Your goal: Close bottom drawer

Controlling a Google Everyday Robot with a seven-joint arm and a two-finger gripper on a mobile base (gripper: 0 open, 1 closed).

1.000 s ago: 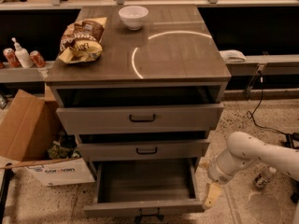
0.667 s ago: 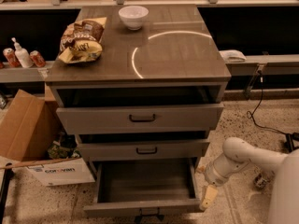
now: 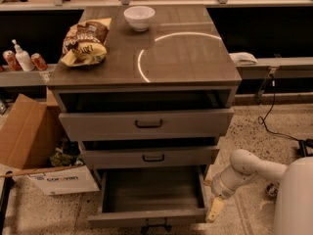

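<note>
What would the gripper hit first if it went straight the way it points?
Probably the floor beside the bottom drawer, at its front corner. The gripper points down and slightly left, so it might clip that corner. Depth is unclear.

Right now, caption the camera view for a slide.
The pincer low beside the front corner of the open bottom drawer.

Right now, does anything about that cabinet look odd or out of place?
Yes: the bottom drawer stands pulled far out, while the top drawer and middle drawer sit slightly open. The end effector is beside the bottom drawer's right front corner. Nothing looks spilled or broken.
</note>
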